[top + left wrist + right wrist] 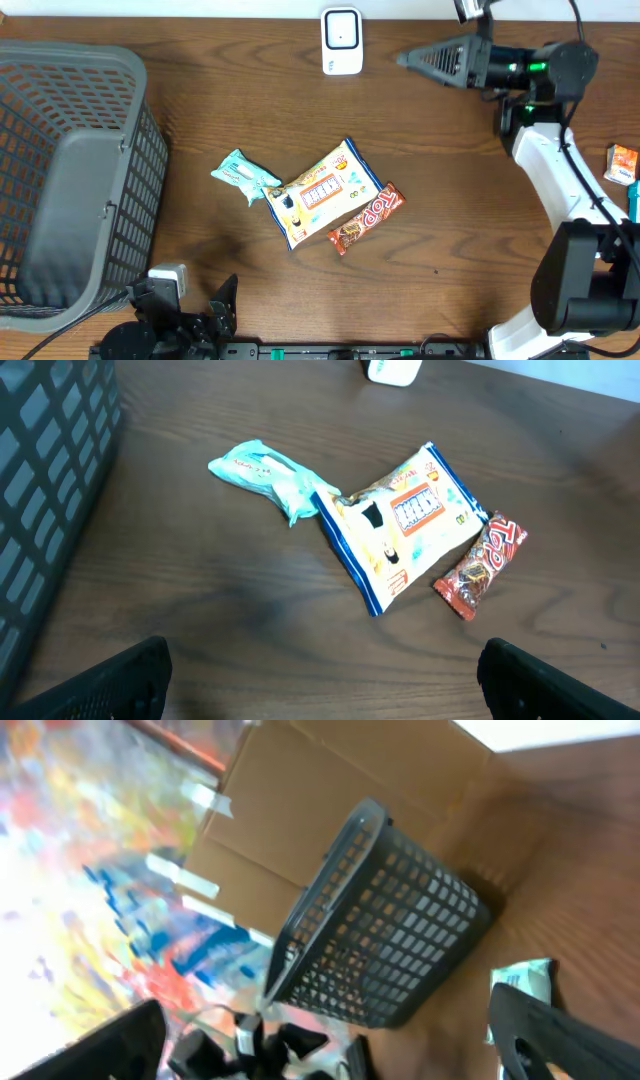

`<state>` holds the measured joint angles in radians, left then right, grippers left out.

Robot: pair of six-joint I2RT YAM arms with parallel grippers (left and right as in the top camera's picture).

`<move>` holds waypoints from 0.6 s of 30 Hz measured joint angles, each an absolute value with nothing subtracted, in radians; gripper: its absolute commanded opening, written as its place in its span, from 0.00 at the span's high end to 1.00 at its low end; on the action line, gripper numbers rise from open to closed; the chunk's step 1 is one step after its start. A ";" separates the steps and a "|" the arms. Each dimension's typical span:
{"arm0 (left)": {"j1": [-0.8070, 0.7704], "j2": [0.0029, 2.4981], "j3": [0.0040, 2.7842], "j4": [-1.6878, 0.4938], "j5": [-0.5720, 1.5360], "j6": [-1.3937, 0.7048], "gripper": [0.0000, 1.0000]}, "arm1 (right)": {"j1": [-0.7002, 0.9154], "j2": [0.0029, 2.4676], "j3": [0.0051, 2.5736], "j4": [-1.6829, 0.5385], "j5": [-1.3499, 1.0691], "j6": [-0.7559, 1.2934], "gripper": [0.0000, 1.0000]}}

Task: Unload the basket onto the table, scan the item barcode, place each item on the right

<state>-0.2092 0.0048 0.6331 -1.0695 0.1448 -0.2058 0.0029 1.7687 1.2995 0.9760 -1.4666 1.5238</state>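
Table (450,250): dark wood, matt, grained. Basket (148,170): grey plastic mesh, matt. Bag (322,193), bar (366,217), packet (243,176): glossy, crinkled film wrappers. Scanner (341,41): smooth white plastic.

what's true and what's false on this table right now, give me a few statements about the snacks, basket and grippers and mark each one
1. The red-brown candy bar lies right beside the white, blue-edged snack bag. True.
2. The mint-green crinkled wrapper sits inside the grey plastic mesh basket. False: it lies on the brown wooden table, to the right of the basket and just left of the snack bag.
3. The right gripper is holding the snack bag. False: it is open and empty, up near the white scanner at the far edge.
4. The left gripper is open and holds nothing. True.
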 measured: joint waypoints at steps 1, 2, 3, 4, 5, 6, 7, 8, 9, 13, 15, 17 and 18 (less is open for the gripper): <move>-0.209 0.005 0.633 -1.069 0.145 -0.205 0.02 | 0.006 1.768 1.302 0.915 -1.455 1.495 0.01; -0.209 0.005 0.633 -1.069 0.145 -0.206 0.02 | 0.012 1.765 1.304 0.814 -1.435 1.446 0.01; -0.209 0.005 0.633 -1.069 0.144 -0.206 0.02 | 0.019 1.766 1.305 0.709 -1.411 1.396 0.01; -0.209 0.005 0.633 -1.069 0.145 -0.206 0.02 | 0.028 1.765 1.308 0.553 -1.368 1.312 0.01; -0.209 0.005 0.633 -1.070 0.145 -0.205 0.02 | 0.035 1.765 1.310 0.450 -1.325 1.261 0.01; -0.209 0.005 0.633 -1.069 0.145 -0.206 0.02 | 0.045 1.766 1.311 0.292 -1.256 1.170 0.01; -0.209 0.005 0.633 -1.069 0.145 -0.205 0.02 | 0.054 1.766 1.312 0.198 -1.196 1.112 0.01; -0.209 0.005 0.633 -1.070 0.145 -0.206 0.02 | 0.065 1.769 1.313 0.087 -1.119 1.032 0.01; -0.209 0.005 0.633 -1.069 0.144 -0.206 0.02 | 0.074 1.769 1.314 0.014 -1.068 0.984 0.01; -0.209 0.005 0.633 -1.070 0.145 -0.206 0.02 | 0.129 1.769 1.317 -0.292 -0.833 0.759 0.01; -0.209 0.005 0.633 -1.069 0.145 -0.206 0.02 | 0.152 1.768 1.319 -0.416 -0.737 0.697 0.01; -0.209 0.005 0.633 -1.069 0.145 -0.206 0.02 | 0.165 1.768 1.320 -0.535 -0.638 0.654 0.01; -0.209 0.005 0.633 -1.069 0.145 -0.205 0.02 | 0.169 1.765 1.320 -0.598 -0.591 0.638 0.01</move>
